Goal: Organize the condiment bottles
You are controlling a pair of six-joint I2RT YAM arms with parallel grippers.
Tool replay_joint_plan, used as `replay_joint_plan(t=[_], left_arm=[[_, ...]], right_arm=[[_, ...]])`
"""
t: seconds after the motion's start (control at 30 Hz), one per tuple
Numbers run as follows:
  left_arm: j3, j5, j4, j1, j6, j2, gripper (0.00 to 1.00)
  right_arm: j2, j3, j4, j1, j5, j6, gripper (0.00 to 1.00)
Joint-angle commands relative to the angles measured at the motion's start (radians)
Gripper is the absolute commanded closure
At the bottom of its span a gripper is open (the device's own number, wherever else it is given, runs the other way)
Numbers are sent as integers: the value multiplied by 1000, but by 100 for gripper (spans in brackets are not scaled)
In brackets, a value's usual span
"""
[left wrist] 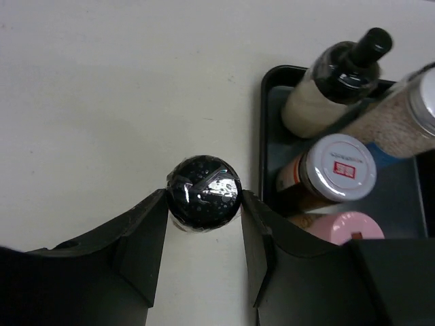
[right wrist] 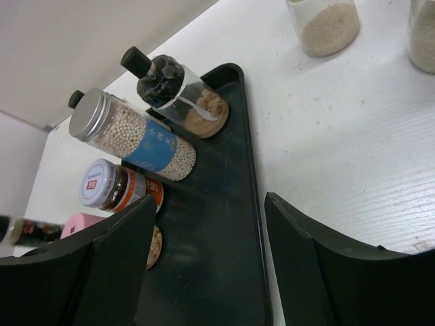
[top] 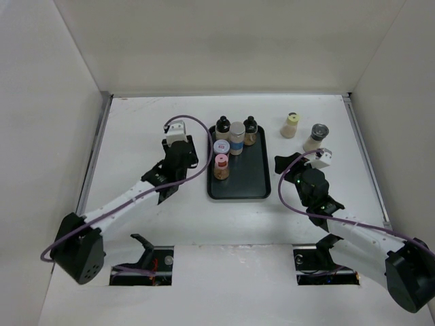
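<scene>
No word or number can be read anywhere. The closest thing to writing is a small block of red print, two short lines, on top of the white-lidded jar [left wrist: 338,168], which stands on the left side of the black tray [left wrist: 266,136]. It is too fine to make out. The silver-capped bottle [right wrist: 136,139] toward the tray's far end wears a blue label band with faint pale marks — also illegible. Just left of the tray, the black-capped bottle [left wrist: 204,193] shows a silvery angular mark on its shiny cap — print or glare, I cannot tell.
</scene>
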Motion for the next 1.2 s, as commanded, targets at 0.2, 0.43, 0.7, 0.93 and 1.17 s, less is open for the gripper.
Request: replay_joint_plan(t=[0.2,0.43,0.7,0.93,1.17], left_arm=[[-15,-36,-267,-233,-55,-194,73],[-11,-44,-160,-420,-107,-147,73],[-17,10,23,-444,-95,-12,73],[-38,13,120,-438,-78,63,73],[-113,-29,169,-439,-78,56,71]], right_arm=[[-25,29,42,-6,4,-1,27],[-21,28,45,-10,5,-1,27],[-24,26,44,-10,13,-4,27],[-25,28,42,-10,13,-7,27],[-11,31,45,-7,13,-7,27]])
